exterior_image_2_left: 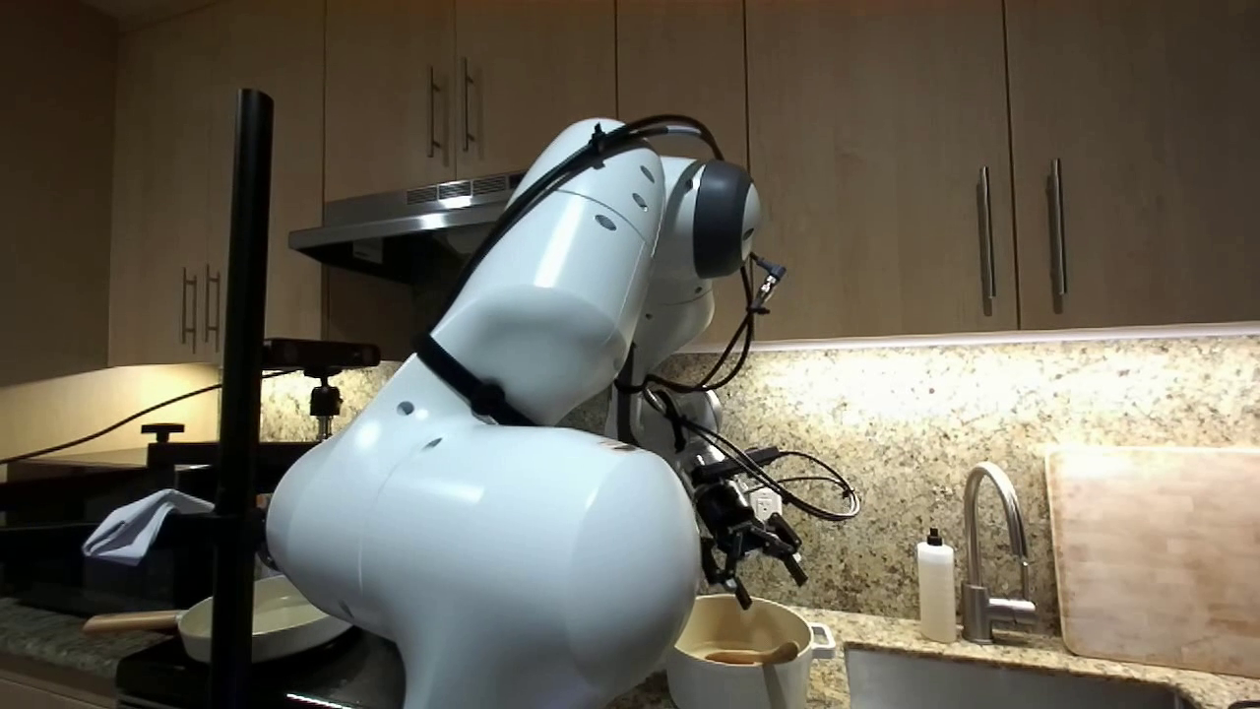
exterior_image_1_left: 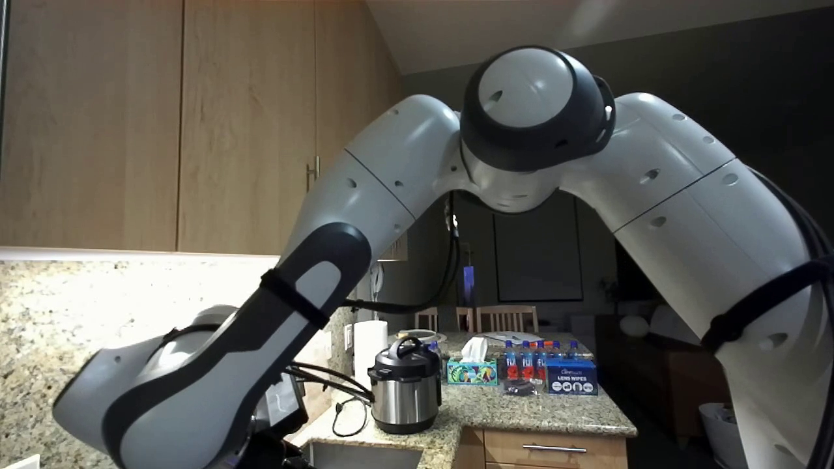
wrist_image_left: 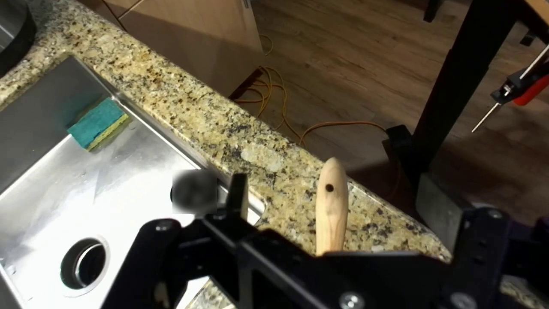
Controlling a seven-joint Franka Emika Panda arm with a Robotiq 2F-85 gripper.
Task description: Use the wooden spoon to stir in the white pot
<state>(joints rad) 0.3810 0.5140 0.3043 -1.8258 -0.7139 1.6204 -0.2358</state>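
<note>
My jaws spread, holding nothing. Wooden spoon rests in white pot, lower centre of exterior view. I judge grasp, stirring yet to come.

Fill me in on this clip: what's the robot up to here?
A robot arm holds its open gripper above the white pot. The wooden spoon rests in the pot, its handle reaching out over the rim. In the wrist view, that handle shows between the spread fingers, but they are not gripping it. So the spoon is not yet held for stirring.
</note>
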